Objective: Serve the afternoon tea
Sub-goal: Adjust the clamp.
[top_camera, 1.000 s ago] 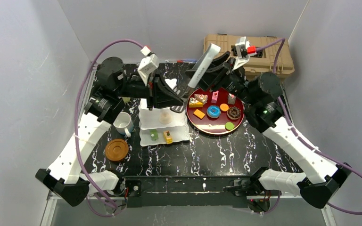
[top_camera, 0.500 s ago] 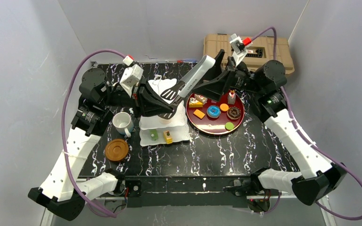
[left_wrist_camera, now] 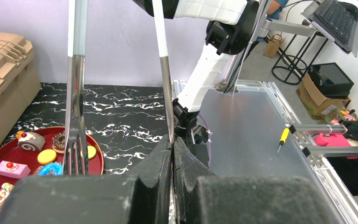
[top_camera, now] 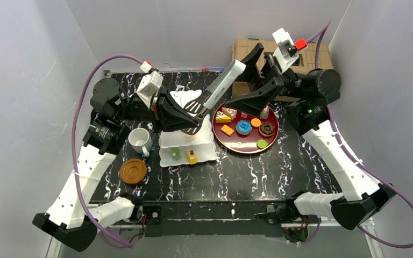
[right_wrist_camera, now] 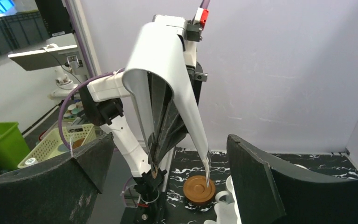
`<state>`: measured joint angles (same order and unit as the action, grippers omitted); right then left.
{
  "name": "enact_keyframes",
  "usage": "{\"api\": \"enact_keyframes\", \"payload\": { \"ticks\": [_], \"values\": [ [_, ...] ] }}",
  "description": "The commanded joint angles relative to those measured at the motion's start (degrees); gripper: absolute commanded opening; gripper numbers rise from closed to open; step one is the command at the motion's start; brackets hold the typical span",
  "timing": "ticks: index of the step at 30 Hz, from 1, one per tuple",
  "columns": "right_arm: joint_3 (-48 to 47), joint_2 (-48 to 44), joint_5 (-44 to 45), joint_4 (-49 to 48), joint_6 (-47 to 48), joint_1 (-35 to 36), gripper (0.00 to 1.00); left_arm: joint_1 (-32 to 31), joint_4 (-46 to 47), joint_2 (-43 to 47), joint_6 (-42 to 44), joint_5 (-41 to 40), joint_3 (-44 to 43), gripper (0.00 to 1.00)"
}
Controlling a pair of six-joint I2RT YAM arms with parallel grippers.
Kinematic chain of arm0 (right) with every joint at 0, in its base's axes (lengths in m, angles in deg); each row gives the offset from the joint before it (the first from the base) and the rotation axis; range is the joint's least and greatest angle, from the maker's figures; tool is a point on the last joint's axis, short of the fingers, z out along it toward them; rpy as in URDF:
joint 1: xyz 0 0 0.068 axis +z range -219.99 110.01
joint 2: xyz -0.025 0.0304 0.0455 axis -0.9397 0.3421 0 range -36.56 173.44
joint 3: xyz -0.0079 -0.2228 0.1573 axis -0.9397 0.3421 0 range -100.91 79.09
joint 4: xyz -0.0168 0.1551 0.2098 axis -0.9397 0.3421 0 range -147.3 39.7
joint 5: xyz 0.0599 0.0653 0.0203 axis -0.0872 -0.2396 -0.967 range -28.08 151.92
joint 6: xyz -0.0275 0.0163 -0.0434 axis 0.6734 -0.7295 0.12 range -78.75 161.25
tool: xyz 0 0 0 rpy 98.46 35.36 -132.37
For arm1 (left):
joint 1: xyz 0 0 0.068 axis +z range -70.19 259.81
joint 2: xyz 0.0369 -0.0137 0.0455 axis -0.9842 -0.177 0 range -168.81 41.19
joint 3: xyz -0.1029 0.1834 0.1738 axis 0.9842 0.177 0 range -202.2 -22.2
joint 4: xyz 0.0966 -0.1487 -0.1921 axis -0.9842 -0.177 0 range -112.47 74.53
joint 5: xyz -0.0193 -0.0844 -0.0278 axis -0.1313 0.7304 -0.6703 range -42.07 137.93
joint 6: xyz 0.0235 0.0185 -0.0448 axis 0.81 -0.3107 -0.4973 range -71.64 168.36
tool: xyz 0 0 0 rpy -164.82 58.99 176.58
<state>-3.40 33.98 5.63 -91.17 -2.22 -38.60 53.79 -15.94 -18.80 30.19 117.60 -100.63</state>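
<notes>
Letting go of the tongs with my right gripper: its jaws have just sprung wide, with the white handle still between them. My left gripper is clamped tight on one metal leg of the tongs, near the blade end. The other leg, the forked one, hangs free beside it. So the handover is done and the tongs are on my left side only, handle slanting up to the far right.

The cake stand sits right under my left gripper, with a green pastry and a yellow pastry on its near tier. The rest are on the red tray just right of the stand. The white mug is left of the stand, with a brown coaster nearer.

Serving looks barely begun. Pinching one leg, I probably can't squeeze the tongs, so a regrip seems needed.
</notes>
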Motion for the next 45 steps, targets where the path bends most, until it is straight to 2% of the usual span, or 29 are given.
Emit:
{"api": "enact_keyframes", "payload": {
  "ticks": [1, 9, 13, 17, 19, 23, 28, 34, 36, 42, 45],
  "values": [
    [-4.2, 1.5, -1.0, 0.8, 3.6, 0.8, 0.98, 0.3, 2.5, 0.0, -1.0, 0.1, -0.1, 0.00],
    [-7.8, 5.5, -1.0, 2.7, 4.5, 4.8, 0.98, 0.3, 3.1, -0.8, -0.7, -0.3, -0.6, 0.00],
    [-9.4, 6.6, -0.4, 5.4, 5.7, 5.0, 0.85, 0.3, 2.9, -0.7, -0.1, -0.1, -0.8, 0.00],
    [-11.8, 8.3, -0.6, 6.6, 3.8, 5.1, 0.66, 0.3, 1.9, -0.1, 1.6, -0.7, -0.5, 0.00],
    [-12.1, 8.4, -0.1, 7.5, 3.7, 5.1, 0.62, 0.3, 0.8, 0.2, 4.2, -1.6, -0.6, 0.00],
    [-12.4, 7.8, 0.0, 10.7, 5.7, 5.1, 0.63, 0.3, -1.9, 1.1, 8.0, -4.1, -0.2, 0.00],
    [-13.5, 7.6, -0.4, 14.1, 7.4, 5.1, 0.77, 0.3, -2.3, 1.2, 9.6, -5.7, -0.4, 0.00],
    [-13.3, 7.5, 1.1, 15.8, 8.6, 5.1, 0.78, 0.3, -3.0, 1.2, 10.6, -6.5, -0.4, 0.00],
    [-13.3, 7.5, 1.3, 16.2, 9.0, 5.1, 0.76, 0.3, -3.0, 1.3, 10.6, -6.6, -0.4, 0.00],
    [-13.3, 7.2, 1.4, 16.1, 9.3, 5.1, 0.60, 0.3, -3.2, 0.9, 9.4, -5.7, -0.7, 0.00],
    [-12.7, 6.8, 1.5, 15.7, 9.4, 5.1, 0.58, 0.3, -1.7, 0.4, 6.8, -4.7, -0.6, 0.00]
  ]
}}
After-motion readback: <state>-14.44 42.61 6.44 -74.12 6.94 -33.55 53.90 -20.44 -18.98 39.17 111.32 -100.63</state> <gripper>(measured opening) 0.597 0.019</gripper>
